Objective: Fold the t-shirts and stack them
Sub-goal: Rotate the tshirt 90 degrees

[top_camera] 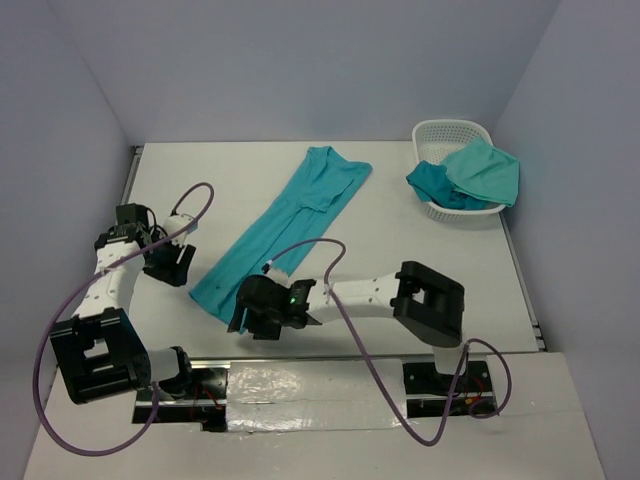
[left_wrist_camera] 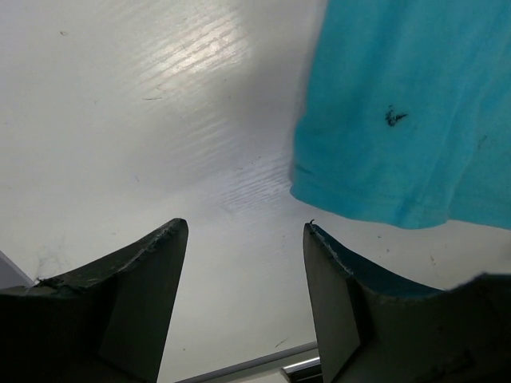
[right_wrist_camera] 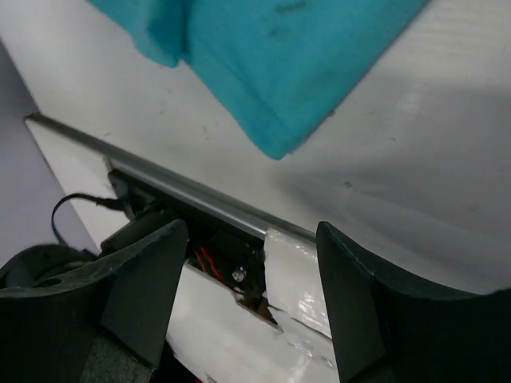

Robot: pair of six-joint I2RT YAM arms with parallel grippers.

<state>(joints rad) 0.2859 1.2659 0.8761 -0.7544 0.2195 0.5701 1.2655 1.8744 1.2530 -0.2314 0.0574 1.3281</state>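
White surface (top_camera: 420, 260) carries a long teal cloth t-shirt (top_camera: 290, 220) lying diagonally; two more teal shirts (top_camera: 470, 175) droop from a white plastic lattice basket (top_camera: 440, 132) far right. Left fingers (left_wrist_camera: 136, 295) and right fingers (right_wrist_camera: 144, 287) gape wide, empty, by the long shirt's near end.

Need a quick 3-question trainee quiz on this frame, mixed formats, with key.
1. True or false: the right gripper holds the long t-shirt on the table.
2. The white basket sits at: A the far right corner, B the near left corner, C the middle.
3. Fill in: the left gripper has its jaws ___, gripping nothing.
Key: 1 false; 2 A; 3 open.
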